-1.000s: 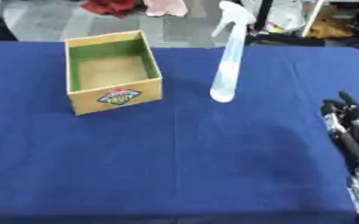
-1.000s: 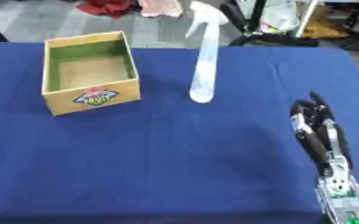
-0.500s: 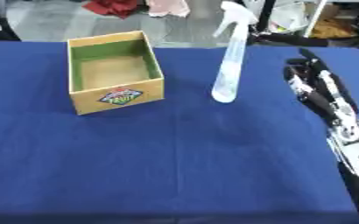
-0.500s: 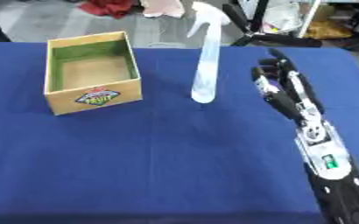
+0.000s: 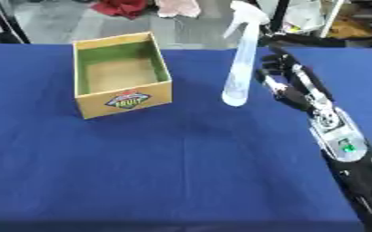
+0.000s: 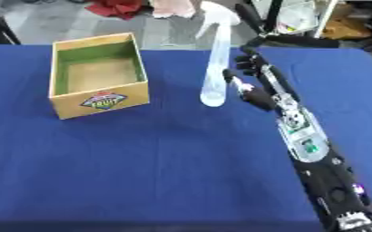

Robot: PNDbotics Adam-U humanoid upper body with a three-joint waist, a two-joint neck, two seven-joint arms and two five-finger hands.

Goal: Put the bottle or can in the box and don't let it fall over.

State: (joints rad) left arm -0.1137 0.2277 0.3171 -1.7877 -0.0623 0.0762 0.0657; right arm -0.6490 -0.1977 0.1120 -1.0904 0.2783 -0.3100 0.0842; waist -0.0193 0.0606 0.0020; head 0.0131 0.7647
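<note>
Beside robot hand (image 6: pixel 256 88), clear upright spray bottle (image 5: pixel 241 68)

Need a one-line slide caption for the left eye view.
Right hand, fingers open, beside an upright clear spray bottle on a blue table, with an open cardboard box to its left.

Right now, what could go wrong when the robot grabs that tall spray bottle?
The spray bottle is tall and thin and stands on a small base, so a sideways bump from the right hand, open beside it, could tip it over. The box sits well to the left, so the bottle must be carried across the blue table and may tilt on the way. It is also taller than the box, so it might topple out.
</note>
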